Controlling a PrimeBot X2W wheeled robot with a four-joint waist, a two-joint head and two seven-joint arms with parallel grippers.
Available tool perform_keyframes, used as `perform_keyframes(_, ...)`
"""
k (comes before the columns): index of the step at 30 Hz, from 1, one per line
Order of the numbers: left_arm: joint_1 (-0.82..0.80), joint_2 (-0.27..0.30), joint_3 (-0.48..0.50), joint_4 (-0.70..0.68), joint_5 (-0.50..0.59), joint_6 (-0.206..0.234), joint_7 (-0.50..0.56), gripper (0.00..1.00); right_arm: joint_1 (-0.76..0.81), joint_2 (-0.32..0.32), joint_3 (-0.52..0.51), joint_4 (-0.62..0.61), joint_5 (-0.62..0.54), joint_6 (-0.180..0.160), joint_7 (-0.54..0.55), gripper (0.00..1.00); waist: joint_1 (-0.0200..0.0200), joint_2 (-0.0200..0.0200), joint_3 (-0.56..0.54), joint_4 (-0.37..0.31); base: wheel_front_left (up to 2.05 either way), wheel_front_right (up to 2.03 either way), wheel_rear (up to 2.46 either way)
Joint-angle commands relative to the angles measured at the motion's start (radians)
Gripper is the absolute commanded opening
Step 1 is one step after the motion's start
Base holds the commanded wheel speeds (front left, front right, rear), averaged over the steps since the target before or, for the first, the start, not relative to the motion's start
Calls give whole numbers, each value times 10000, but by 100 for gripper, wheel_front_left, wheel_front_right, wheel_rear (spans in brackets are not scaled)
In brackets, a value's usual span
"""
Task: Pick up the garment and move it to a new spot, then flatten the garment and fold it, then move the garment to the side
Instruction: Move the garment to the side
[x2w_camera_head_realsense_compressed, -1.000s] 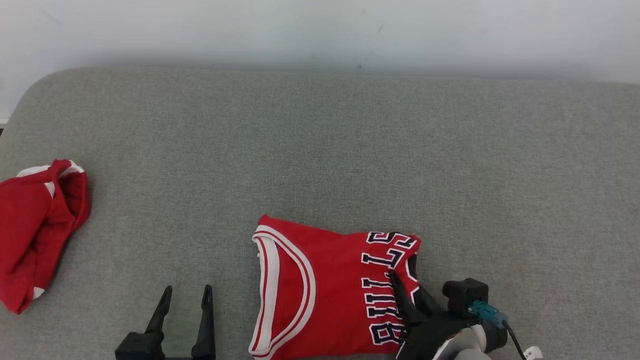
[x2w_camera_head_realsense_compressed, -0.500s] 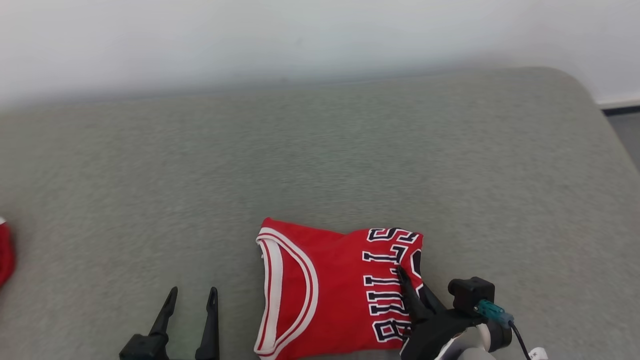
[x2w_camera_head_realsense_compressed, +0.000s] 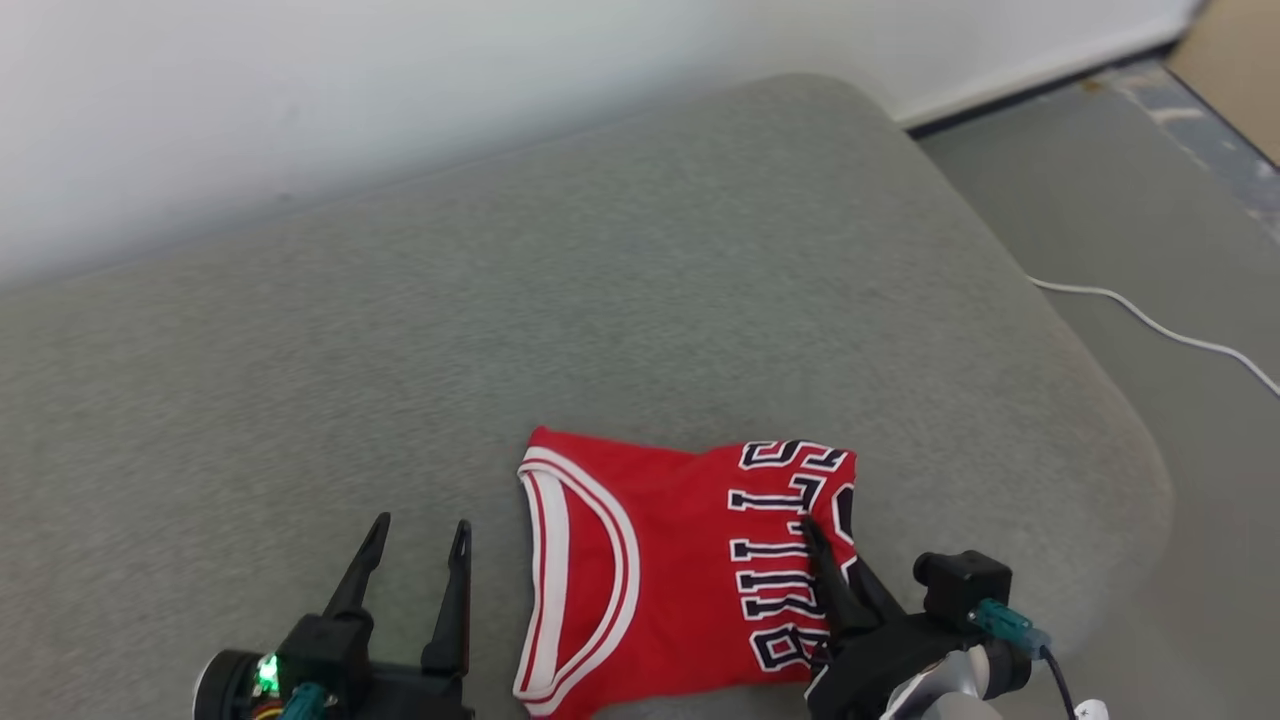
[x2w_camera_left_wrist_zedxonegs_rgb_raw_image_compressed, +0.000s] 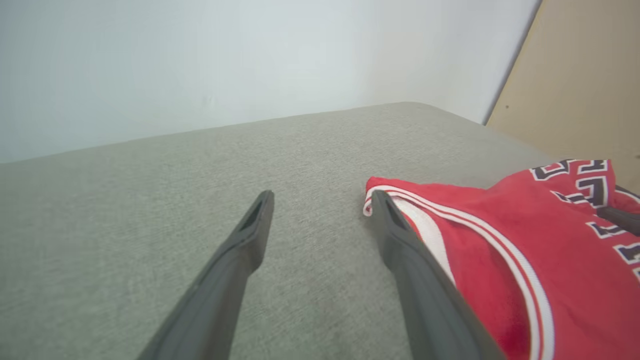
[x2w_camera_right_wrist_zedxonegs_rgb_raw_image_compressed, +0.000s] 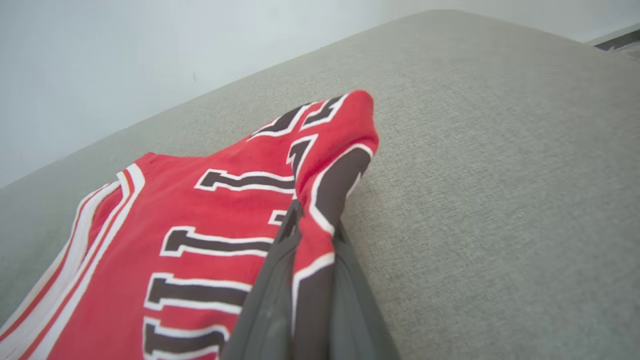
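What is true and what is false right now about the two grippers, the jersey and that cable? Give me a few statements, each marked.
1. The right gripper is shut on a fold of the red jersey at its lettered end. True.
2. The left gripper is clamped on the jersey's collar. False: its fingers stand open and hold nothing, beside the collar end.
3. The jersey lies on the grey cushion. True.
4. The white cable runs across the cushion. False: it lies on the floor, off the cushion's right side.
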Motion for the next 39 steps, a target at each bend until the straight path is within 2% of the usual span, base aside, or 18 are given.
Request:
perform_keyframes(1, -166, 58, -41, 59, 69, -57, -30, 100, 65, 12, -75, -131, 77, -29, -9, 0, 0, -1, 536, -942, 0, 0, 0)
perform_keyframes(9, -619, 258, -380, 176, 90, -62, -30, 100, 115, 14, -116, -690, 181, -29, -8, 0, 0, -1, 978, -997, 0, 0, 0)
perform_keyframes(14, -550, 358, -67, -195, 93, -52, -30, 100, -367, 17, 237, -848, 234, -29, -6, 0, 0, -1, 1301, -920, 0, 0, 0)
perform_keyframes(19, -759, 458, -139, -434, 245, -52, -30, 100, -1322, 15, -314, -697, -264, -29, -8, 0, 0, -1, 1902, -197, 0, 0, 0)
perform_keyframes(25, -1152, 685, -279, -544, 424, -53, -30, 100, -3101, -14, -1936, 43, -1445, -29, -7, 0, 0, -1, 2746, 774, 0, 0, 0)
perform_keyframes(28, -1387, 815, -325, -619, 522, -54, -30, 100, -4070, -261, -2813, 607, -2015, -29, -5, 0, 0, -1, 3226, 1184, 0, 0, 0)
perform_keyframes(29, -1387, 815, -325, -619, 522, -54, -30, 100, -4070, -261, -2813, 607, -2015, -29, -5, 0, 0, -1, 3226, 1184, 0, 0, 0)
perform_keyframes(32, -1700, 984, -203, -713, 589, -40, -22, 100, -5233, -778, -4081, 1386, -2877, -29, -7, 0, 0, -1, 3744, 1621, 0, 0, 0)
perform_keyframes(39, -1971, 1068, -218, -739, 700, -28, 19, 100, -6436, -2127, -6324, 2695, -5008, -29, -7, 0, 0, -1, 4068, 2145, 0, 0, 0)
